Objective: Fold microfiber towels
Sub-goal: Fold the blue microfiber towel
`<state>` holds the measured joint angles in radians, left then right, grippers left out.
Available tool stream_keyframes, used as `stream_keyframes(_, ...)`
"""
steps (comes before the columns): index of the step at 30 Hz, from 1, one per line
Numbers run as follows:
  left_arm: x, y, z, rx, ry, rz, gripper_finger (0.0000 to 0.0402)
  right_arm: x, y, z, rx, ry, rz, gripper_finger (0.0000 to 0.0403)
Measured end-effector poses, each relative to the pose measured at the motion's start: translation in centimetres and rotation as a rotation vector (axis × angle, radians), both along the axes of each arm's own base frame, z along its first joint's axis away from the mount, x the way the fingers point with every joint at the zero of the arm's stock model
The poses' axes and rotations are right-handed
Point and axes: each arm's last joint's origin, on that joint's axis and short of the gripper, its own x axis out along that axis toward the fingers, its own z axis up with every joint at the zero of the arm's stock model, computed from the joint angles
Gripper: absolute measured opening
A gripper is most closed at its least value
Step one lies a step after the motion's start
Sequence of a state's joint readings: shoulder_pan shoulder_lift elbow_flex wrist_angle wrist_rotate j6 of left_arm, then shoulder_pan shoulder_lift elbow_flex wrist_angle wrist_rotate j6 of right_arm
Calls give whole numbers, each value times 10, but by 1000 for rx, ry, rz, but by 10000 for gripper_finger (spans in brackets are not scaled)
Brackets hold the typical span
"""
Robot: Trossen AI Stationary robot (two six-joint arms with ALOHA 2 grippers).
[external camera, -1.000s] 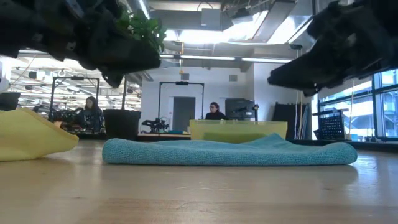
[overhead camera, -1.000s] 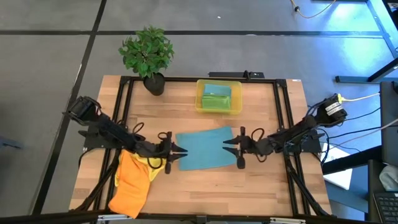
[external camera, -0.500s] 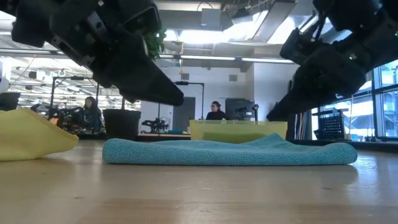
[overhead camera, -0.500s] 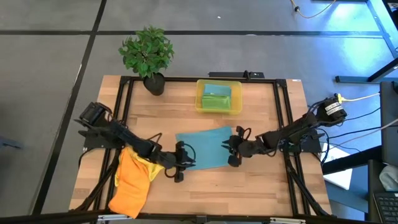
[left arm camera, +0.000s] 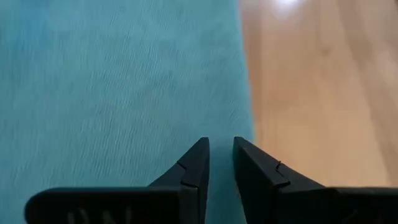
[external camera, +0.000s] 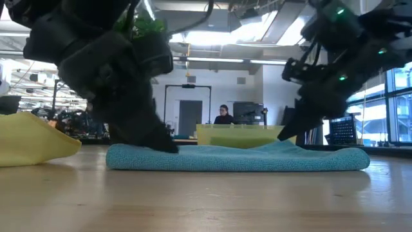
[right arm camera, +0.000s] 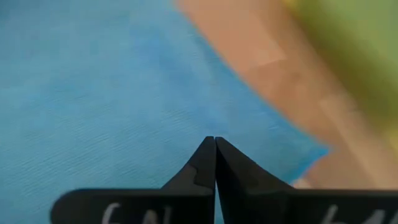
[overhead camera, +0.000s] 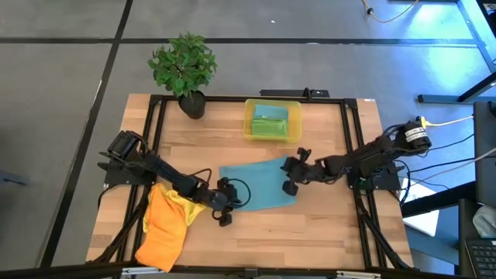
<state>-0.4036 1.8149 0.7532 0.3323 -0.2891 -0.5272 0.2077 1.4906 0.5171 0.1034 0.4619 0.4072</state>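
looking down on the wooden worktop (overhead camera: pixel 325 225), we take the teal towel (overhead camera: pixel 260 184) as our landmark: it lies flat at the middle of the boards, folded over.

the left hand (overhead camera: pixel 229 203) is down at the towel's near left corner. in its own wrist view the two dark fingers (left arm camera: pixel 194 168) stand a narrow slit apart, tips on the teal cloth just inside the towel's edge, with bare wood beside them. we cannot tell whether any cloth is pinched between them.

the right hand (overhead camera: pixel 290 172) is at the towel's far right corner. its fingers (right arm camera: pixel 205 163) are pressed together, tips on the blue-green cloth near that corner. whether a fold of cloth is caught between them we cannot make out.

from worktop height the towel (external camera: pixel 238 158) shows as a low flat layer, with both hands reaching down to it, one at each end.

left of the towel lies a heap of orange towel (overhead camera: pixel 161 229) with a yellow towel (overhead camera: pixel 188 207) partly under the left arm. beyond the towel sits the yellow bin (overhead camera: pixel 273 120), holding folded green and teal cloths. a potted plant (overhead camera: pixel 184 68) stands at the far left corner of the worktop.
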Motion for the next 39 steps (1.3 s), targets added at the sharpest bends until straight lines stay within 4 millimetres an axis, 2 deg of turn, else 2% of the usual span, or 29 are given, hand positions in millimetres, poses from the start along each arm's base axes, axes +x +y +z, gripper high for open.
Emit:
stream_keyframes(7, -3, 0, -4, -45, 58, 19, 64, 3, -24, -2, -6, 16, -79, 4)
stream_keyframes(16, -5, 2, -5, -61, 83, 48, 64, 6, -29, -24, 29, 93, -92, 3)
stream_keyframes(22, -7, 4, -6, -57, 128, 40, 63, 7, -30, -27, 35, 98, -99, 4)
stream_keyframes(30, -8, 9, -7, -19, 172, 2, 55, 0, -21, -23, 88, 142, -74, 3)
stream_keyframes(39, -15, 21, 2, 45, 224, -4, 54, -11, 6, -25, 128, 198, -53, 4)
